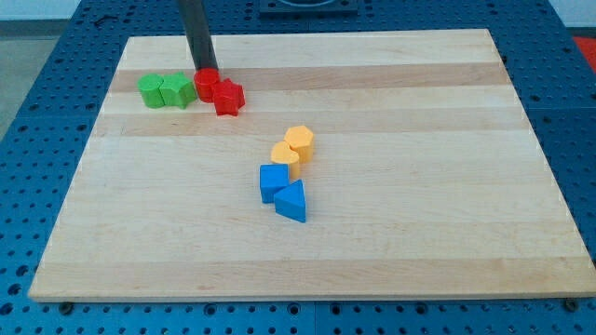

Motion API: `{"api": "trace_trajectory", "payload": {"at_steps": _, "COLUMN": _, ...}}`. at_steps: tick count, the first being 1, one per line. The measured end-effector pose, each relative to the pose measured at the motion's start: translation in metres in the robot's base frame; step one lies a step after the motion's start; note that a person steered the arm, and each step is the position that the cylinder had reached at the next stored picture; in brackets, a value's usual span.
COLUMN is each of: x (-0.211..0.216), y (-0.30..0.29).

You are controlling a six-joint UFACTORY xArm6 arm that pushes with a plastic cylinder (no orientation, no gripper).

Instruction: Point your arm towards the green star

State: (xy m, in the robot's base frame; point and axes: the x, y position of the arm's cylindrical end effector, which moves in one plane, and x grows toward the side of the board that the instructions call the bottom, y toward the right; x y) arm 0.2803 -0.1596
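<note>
The worktop [391, 251] is a board of pale wood with long grain stripes, and it lies on a blue plate full of small holes [37, 93].

Nearest to the view's bottom, about in the middle of the board, are two blue blocks that touch each other: a blue wedge-like block [291, 201] and just above it, to the left, a blue block with flat faces [273, 180]; its exact shape I cannot tell. Directly above them are two orange blocks, also touching: one orange block [285, 158] and one orange hexagonal block [300, 142]. All the blocks look like smooth matte plastic.

Farther, near the view's top left, four blocks lie in a row. From the left: a green block [151, 90] and the green star [175, 89], pressed side by side, then a red round block [207, 84] and a red star-like block [228, 97].

There is no claw on this arm, only a straight dark rod, so nothing is held. My tip [204, 70] is at the top edge of the red round block, it seems to touch it. The green star is just to the left of that block.
</note>
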Motion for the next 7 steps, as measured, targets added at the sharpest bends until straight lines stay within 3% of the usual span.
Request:
{"api": "trace_trajectory", "payload": {"at_steps": 2, "x": 0.000, "y": 0.000}}
{"api": "trace_trajectory", "payload": {"at_steps": 3, "x": -0.001, "y": 0.035}}
{"api": "trace_trajectory", "payload": {"at_steps": 5, "x": 0.002, "y": 0.160}}
{"api": "trace_trajectory", "payload": {"at_steps": 7, "x": 0.062, "y": 0.174}}
